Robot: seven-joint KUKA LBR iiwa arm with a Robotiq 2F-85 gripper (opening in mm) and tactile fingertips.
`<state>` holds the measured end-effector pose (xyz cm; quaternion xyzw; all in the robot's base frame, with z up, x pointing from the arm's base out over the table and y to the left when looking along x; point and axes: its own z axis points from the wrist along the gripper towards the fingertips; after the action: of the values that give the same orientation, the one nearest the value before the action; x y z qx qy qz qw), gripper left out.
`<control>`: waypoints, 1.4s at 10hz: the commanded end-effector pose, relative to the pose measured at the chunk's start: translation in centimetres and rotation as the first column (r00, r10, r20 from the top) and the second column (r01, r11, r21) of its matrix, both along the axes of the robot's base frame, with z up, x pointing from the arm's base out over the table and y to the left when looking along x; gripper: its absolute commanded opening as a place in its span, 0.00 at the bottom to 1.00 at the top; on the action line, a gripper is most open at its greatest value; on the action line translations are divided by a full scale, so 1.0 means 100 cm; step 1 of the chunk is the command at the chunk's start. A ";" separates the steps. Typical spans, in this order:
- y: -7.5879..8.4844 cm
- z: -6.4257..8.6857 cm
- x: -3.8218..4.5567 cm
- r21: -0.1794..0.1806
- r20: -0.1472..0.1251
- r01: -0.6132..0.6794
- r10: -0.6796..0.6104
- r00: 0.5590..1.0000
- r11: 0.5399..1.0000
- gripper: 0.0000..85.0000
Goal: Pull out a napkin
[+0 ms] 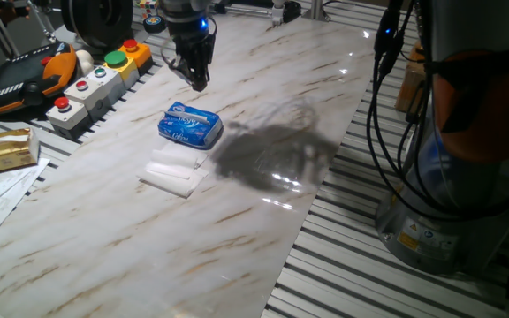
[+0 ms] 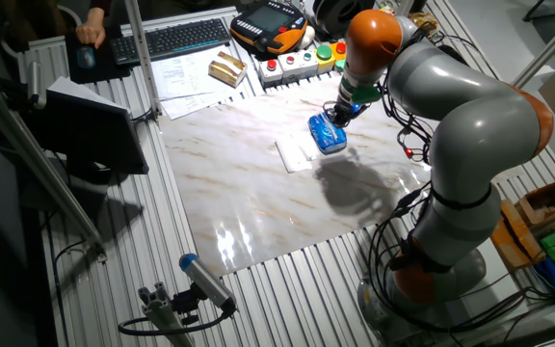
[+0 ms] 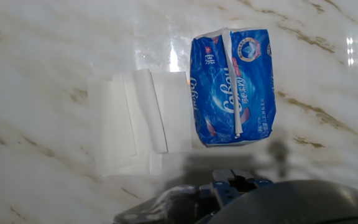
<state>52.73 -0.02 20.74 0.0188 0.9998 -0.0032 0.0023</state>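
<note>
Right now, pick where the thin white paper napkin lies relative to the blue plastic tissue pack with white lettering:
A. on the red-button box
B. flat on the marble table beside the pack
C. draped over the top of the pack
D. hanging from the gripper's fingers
B: the thin white paper napkin lies flat on the marble table, right alongside the blue plastic tissue pack; the gripper hovers above, holding nothing.
</note>
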 end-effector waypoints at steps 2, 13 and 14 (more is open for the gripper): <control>-0.002 -0.013 0.0027 0.009 0.004 -0.003 0.003 1.000 1.000 0.01; -0.008 -0.048 0.0179 0.016 0.016 -0.001 0.001 1.000 1.000 0.01; -0.008 -0.047 0.0193 0.014 0.017 0.000 0.000 1.000 1.000 0.01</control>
<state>54.65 -0.83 16.02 0.0189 0.9998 0.0040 0.0105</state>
